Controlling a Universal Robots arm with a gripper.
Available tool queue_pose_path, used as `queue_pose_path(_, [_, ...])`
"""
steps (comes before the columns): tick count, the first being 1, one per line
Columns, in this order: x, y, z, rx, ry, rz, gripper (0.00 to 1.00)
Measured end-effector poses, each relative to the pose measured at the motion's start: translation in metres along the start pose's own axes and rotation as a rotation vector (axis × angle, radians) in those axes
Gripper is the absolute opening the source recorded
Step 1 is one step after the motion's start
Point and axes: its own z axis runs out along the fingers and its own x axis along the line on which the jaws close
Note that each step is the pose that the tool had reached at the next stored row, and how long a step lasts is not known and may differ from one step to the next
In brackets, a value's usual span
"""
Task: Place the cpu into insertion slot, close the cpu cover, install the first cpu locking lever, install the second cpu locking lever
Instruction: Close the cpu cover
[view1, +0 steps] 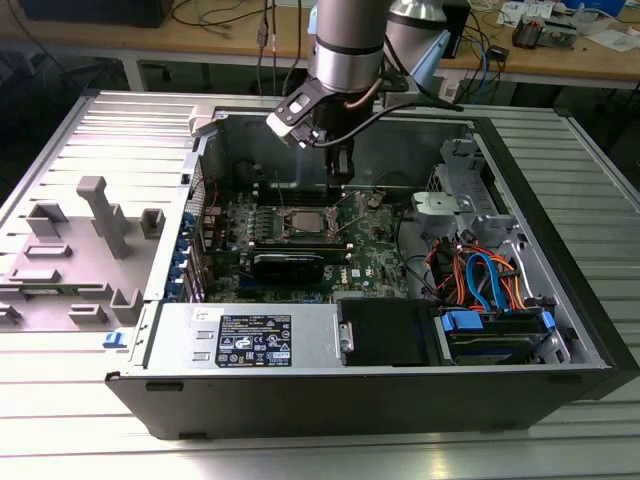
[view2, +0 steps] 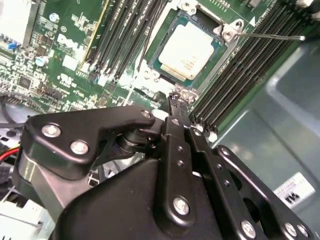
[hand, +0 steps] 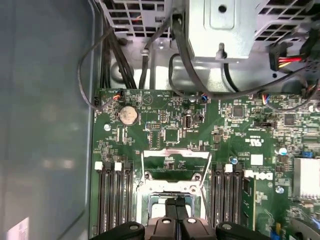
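1. In the exterior view, an open computer case (view1: 560, 300) lies on a slatted metal table (view1: 80, 420).
   - The arm (view1: 345, 40) reaches down into the case from above.
   - The gripper (view1: 340, 181) hangs over the green motherboard (view1: 375, 270), just to the exterior view's right of the insertion slot (view1: 284, 224).
   - The cpu (view1: 303, 222) sits in that slot with its silver top showing.
   - A black card (view1: 288, 265) lies just in front of the slot.
   - A grey fixture (view1: 105, 215) stands on the table, close to the exterior view's left of the case.

2. In the second wrist view, the gripper's (view2: 176, 100) black linkage fills the foreground.
   - Its fingers (view2: 172, 112) are drawn close together, and nothing can be seen between them.
   - Their tips hover at the edge of the insertion slot (view2: 167, 22), by a small metal tab.
   - The cpu (view2: 187, 52) lies flat and uncovered inside the slot.
   - A thin locking lever (view2: 270, 36) sticks out sideways from the slot's corner, over the long black memory slots (view2: 125, 35).

3. In the first wrist view, the fingers (hand: 170, 206) are again nearly touching, above the slot's near edge.
   - A strip of the cpu (hand: 159, 209) shows beside them.
   - The cpu cover (hand: 175, 152) is swung open beyond the slot, and green board shows through its window.
   - A thin rod runs along each side of the cover.
   - Memory slots (hand: 116, 200) flank the socket.
   - A coin battery (hand: 127, 115) sits farther up the board.
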Motion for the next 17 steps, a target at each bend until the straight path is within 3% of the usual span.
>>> queue_pose_path(2, [-0.0001, 0.0010, -0.0039, 0.0002, -0.0002, 0.000, 0.11])
queue_pose_path(4, [-0.0006, 0.0159, -0.0039, 0.0019, -0.0003, 0.000, 0.11])
queue_pose_path(12, [-0.0009, 0.0479, -0.0036, 0.0040, -0.0002, 0.000, 0.11])
queue_pose_path(13, [-0.0011, 0.0532, -0.0036, 0.0043, -0.0002, 0.000, 0.11])
queue_pose_path(14, [-0.0014, 0.0640, -0.0024, 0.0066, -0.0005, 0.000, 0.11])
queue_pose_path(17, [-0.0014, 0.0648, -0.0022, 0.0066, -0.0002, 0.000, 0.11])
